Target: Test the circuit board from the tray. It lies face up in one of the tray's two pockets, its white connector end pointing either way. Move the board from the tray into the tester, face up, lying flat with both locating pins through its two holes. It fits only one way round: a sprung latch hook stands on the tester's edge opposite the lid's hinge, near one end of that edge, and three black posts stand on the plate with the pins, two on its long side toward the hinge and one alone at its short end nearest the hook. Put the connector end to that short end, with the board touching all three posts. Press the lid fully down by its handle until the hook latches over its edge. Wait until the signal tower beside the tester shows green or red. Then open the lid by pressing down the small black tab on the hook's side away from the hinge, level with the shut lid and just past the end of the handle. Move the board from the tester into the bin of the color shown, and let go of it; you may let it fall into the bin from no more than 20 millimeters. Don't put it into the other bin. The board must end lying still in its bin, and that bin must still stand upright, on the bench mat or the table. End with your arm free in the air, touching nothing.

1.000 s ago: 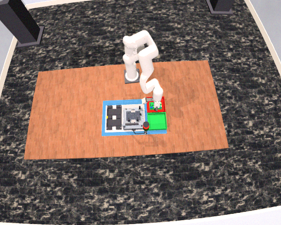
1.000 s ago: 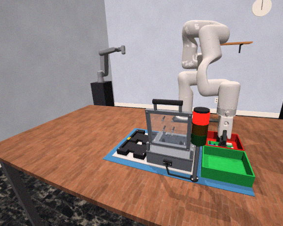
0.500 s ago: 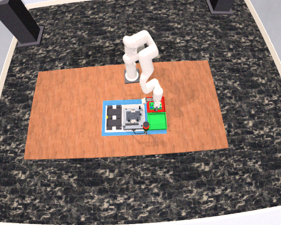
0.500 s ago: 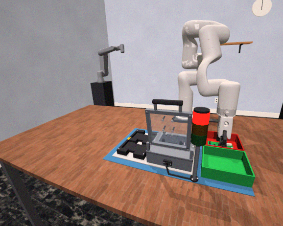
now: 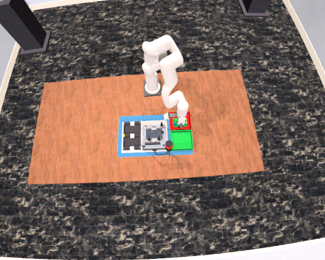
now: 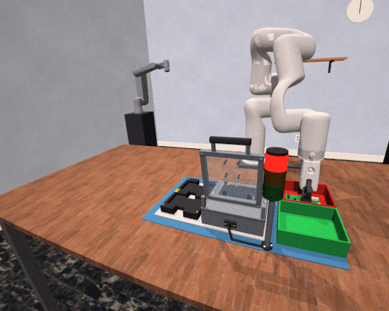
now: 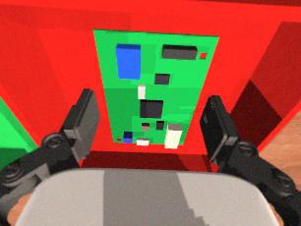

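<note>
The green circuit board point(image 5: 175, 122) point(image 6: 291, 198) point(image 7: 187, 88) lies face up in the red bin point(image 5: 190, 121) point(image 6: 330, 193) point(image 7: 59, 59). My gripper point(image 5: 181, 126) point(image 6: 306, 198) point(image 7: 150, 105) is open, its fingers standing apart from the board's two long sides, low over the bin. The signal tower point(image 5: 168, 146) point(image 6: 276, 162) shows red. The tester point(image 5: 167, 138) point(image 6: 234, 220) has its lid point(image 6: 204, 175) standing open, and no board shows on its plate. The black tray point(image 5: 132, 128) point(image 6: 182, 203) holds no board. The red bin stands upright.
The green bin point(image 5: 181, 140) point(image 6: 310, 223) point(image 7: 15, 128) adjoins the red bin and is empty. The lid's handle point(image 6: 230, 140) stands high above the tester. The tower rises between the tester and the green bin. The blue mat point(image 5: 120, 136) point(image 6: 152, 215) lies under these things.
</note>
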